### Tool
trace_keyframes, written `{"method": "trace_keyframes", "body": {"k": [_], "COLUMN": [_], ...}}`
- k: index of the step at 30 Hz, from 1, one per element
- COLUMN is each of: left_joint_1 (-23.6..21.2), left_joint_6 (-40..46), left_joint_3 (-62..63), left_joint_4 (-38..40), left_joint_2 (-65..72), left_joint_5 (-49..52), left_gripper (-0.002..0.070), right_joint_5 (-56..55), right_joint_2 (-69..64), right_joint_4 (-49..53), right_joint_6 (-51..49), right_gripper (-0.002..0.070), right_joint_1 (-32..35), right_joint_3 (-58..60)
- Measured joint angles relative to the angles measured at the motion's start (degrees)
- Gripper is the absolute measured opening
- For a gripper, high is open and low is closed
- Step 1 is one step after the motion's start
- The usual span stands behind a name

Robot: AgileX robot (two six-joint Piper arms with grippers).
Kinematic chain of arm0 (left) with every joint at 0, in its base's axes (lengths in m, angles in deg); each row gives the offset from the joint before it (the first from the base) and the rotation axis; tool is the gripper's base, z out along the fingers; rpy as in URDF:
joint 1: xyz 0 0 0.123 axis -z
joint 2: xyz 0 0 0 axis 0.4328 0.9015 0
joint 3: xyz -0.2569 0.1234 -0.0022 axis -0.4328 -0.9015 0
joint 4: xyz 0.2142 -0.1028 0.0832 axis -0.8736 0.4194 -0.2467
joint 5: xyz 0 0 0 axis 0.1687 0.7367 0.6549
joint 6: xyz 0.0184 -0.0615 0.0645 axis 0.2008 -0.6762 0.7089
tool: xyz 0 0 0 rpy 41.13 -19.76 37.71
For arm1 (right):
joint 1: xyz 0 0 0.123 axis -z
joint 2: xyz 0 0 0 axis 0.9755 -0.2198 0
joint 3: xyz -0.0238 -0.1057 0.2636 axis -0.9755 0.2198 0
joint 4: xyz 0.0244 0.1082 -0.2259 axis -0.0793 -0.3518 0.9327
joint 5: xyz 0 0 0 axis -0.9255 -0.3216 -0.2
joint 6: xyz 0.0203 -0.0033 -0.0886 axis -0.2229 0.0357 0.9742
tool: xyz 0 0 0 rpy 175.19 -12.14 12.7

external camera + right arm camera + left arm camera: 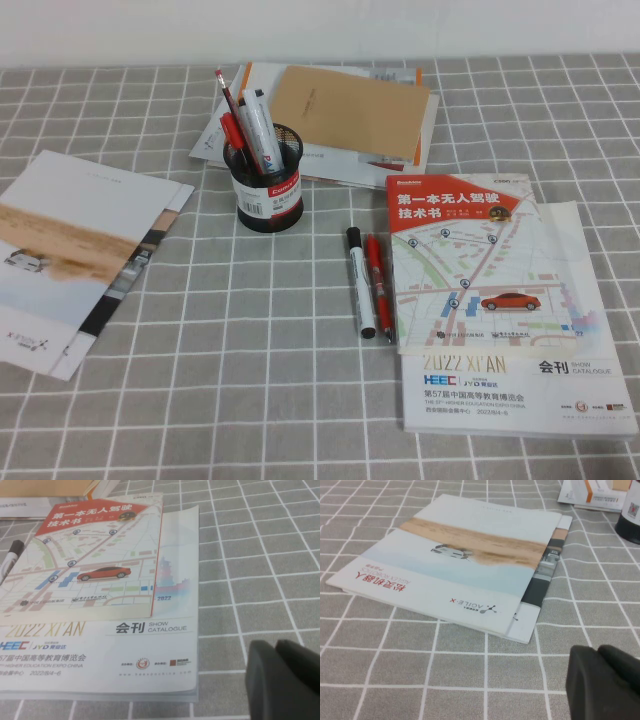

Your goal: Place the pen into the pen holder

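High view shows neither arm. Left end effector point(605, 680) sits low at the near left edge of the tabletop by a pale brochure point(465, 565); right end effector point(282, 680) sits near the right edge by a white show catalogue point(100, 645); both are shut. Mid-tabletop lies the thick white-barrelled marker with black cap point(359, 281), flat, touching a slim red pen point(378, 286). Likely light, stiff, smooth, prone to roll; grip mid-barrel crosswise. Farther back stands the round black wire-mesh pen holder point(268, 195), already crowded.
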Motion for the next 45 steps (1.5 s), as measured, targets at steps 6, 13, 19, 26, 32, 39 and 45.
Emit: {"method": "trace_keyframes", "body": {"k": [6,13,19,26,32,39,45], "left_joint_1": [0.00,0.00,0.00,0.00,0.00,0.00,0.00], "left_joint_6": [0.00,0.00,0.00,0.00,0.00,0.00,0.00], "left_joint_3": [0.00,0.00,0.00,0.00,0.00,0.00,0.00], "left_joint_4": [0.00,0.00,0.00,0.00,0.00,0.00,0.00], "left_joint_2": [0.00,0.00,0.00,0.00,0.00,0.00,0.00], "left_joint_5": [0.00,0.00,0.00,0.00,0.00,0.00,0.00], "left_gripper": [-0.0003,-0.0003,-0.0003,-0.0003,-0.0003,-0.0003,-0.0003], "right_joint_5": [0.00,0.00,0.00,0.00,0.00,0.00,-2.50], "right_joint_2": [0.00,0.00,0.00,0.00,0.00,0.00,0.00], "right_joint_4": [0.00,0.00,0.00,0.00,0.54,-8.99,-44.67], "right_joint_6": [0.00,0.00,0.00,0.00,0.00,0.00,0.00], "right_gripper": [-0.0013,-0.0013,-0.0013,-0.0013,-0.0013,-0.0013,-0.0013], "right_joint_1": [0.00,0.00,0.00,0.00,0.00,0.00,0.00], "right_joint_3": [0.00,0.00,0.00,0.00,0.00,0.00,0.00]}}
